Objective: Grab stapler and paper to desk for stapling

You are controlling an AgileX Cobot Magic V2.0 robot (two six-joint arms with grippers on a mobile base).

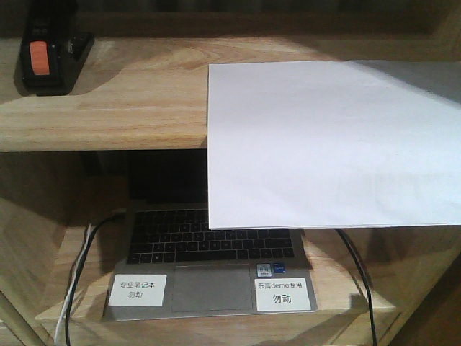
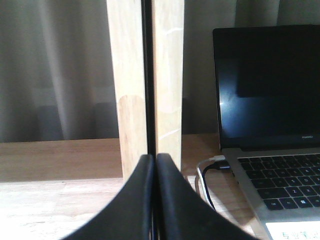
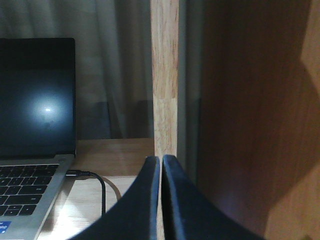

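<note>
On the upper shelf [image 1: 130,108], paper [image 1: 331,144] overhangs the front edge, stapler [image 1: 49,52] well apart.

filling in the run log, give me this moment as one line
stapler: upper shelf left; paper: overhanging shelf edge; left gripper: shut, empty; right gripper: shut, empty

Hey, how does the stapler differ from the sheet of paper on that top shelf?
The stapler is black with an orange patch; the paper is plain white. The stapler is small and blocky, the paper flat and far wider. The stapler sits back on the shelf at the left, while the paper overhangs its front edge on the right, hiding part of the laptop. Both rest on the same shelf.
</note>
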